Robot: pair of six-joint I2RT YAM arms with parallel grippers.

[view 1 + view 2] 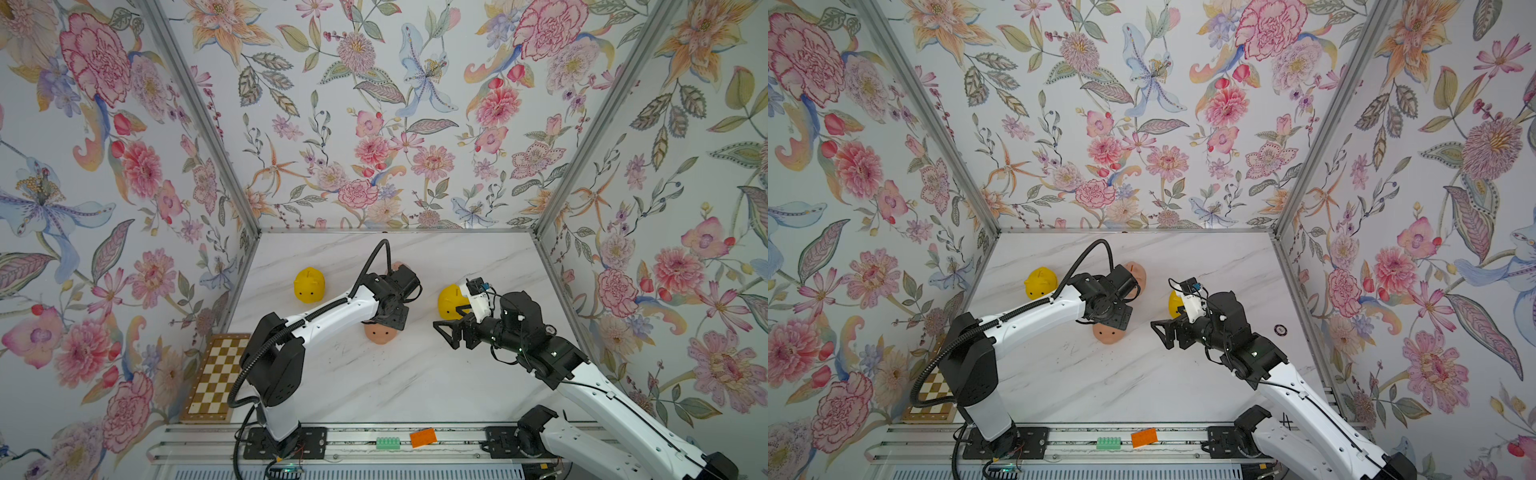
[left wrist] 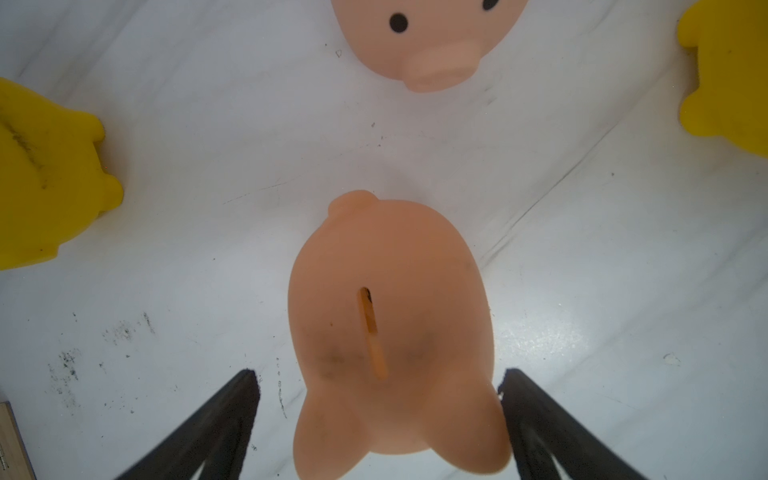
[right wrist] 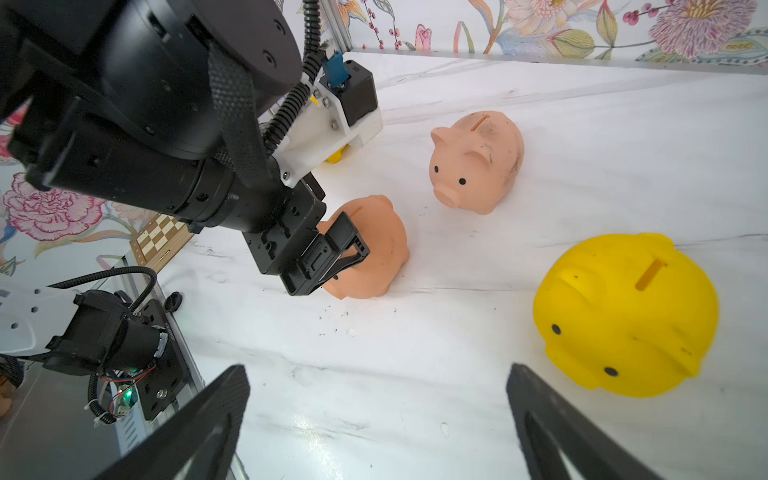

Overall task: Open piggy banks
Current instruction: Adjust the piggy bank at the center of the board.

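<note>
Grasp step: pink pig point(image 2: 390, 291) stands on the table point(image 2: 208, 208) between my left gripper's point(image 2: 379, 374) spread jaws, not yet pinched; my right gripper point(image 3: 378, 370) gapes empty. Next: squeeze, lift, expose belly.

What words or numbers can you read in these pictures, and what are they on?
No words or numbers can be read here.
Orange tag: looks blank, or its print is too small to read.
Small round disc: a light marking, too small to read.
Pink piggy bank and yellow piggy bank: no writing shows.
</note>
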